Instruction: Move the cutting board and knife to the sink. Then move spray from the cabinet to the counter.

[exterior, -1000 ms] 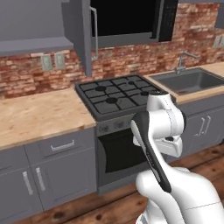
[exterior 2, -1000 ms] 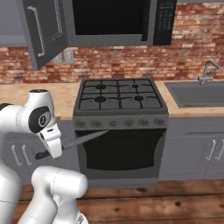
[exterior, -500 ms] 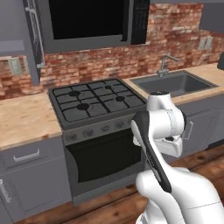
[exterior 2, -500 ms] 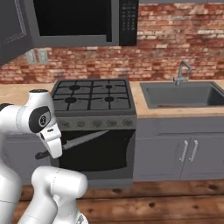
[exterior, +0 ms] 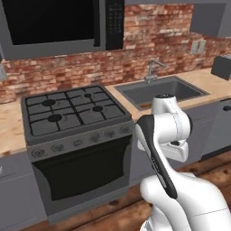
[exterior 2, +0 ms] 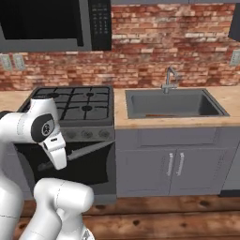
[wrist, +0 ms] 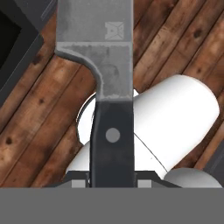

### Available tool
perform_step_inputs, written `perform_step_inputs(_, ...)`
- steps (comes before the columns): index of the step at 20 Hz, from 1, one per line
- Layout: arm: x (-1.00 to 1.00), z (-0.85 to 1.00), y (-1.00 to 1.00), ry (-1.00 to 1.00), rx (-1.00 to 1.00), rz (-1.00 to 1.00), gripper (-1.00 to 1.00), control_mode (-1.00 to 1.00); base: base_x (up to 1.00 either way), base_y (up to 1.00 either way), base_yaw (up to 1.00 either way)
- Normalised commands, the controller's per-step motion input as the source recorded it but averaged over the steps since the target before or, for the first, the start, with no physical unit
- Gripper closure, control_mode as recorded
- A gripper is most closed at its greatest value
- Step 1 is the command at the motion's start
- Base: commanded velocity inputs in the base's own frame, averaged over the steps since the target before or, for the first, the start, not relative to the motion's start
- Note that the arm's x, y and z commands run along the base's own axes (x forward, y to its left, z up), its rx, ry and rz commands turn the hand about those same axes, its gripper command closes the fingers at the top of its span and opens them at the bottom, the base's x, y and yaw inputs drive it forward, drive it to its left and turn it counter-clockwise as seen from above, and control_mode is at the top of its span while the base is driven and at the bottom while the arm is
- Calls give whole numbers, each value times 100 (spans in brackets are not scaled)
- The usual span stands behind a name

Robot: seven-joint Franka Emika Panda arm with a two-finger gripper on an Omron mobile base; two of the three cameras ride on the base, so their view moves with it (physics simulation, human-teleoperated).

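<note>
A simulated kitchen with a brick back wall. The white robot arm is folded low in front of the black gas stove (exterior: 72, 110), and its hand (wrist: 112, 177) is closed on the black handle of the knife (wrist: 103, 87). In the hand view the knife runs straight up the middle, the handle pinched between the two finger tips at the bottom and the grey blade pointing away over the brown plank floor (wrist: 43, 109). In the right base view the same knife (exterior 2: 89, 151) sticks out sideways from below the arm's elbow, at about the height of the dark oven door (exterior 2: 93, 164), its pointed tip toward the grey cupboard doors (exterior 2: 173, 164) under the sink.

The sink (exterior 2: 171, 104) is a dark grey basin set into the beige wood-grain bench (exterior 2: 119, 112), just to the right of the stove, with a silver faucet (exterior 2: 168, 79) at its back edge (against the brick). In the left base view the sink (exterior: 162, 92) lies past the arm's upper joint. A thin reddish-brown strip shows along the basin floor at its front wall; whether that is the cutting board cannot be told.

Above the stove hangs a black microwave (exterior 2: 47, 23).
</note>
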Motion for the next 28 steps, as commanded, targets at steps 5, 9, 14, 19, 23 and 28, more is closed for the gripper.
perform_step_inputs(5, 0, 0, 0, 0, 0, 0, 100, 100, 50, -55, 8)
perform_step_inputs(9, 0, 0, 0, 0, 0, 0, 100, 100, 49, -51, 14)
perform_step_inputs(14, 0, 0, 0, 0, 0, 0, 100, 100, 48, -47, 20)
perform_step_inputs(19, 0, 0, 0, 0, 0, 0, 100, 100, 48, -46, 21)
perform_step_inputs(23, 0, 0, 0, 0, 0, 0, 100, 100, 48, -48, 18)
perform_step_inputs(28, 0, 0, 0, 0, 0, 0, 100, 100, 47, -51, 14)
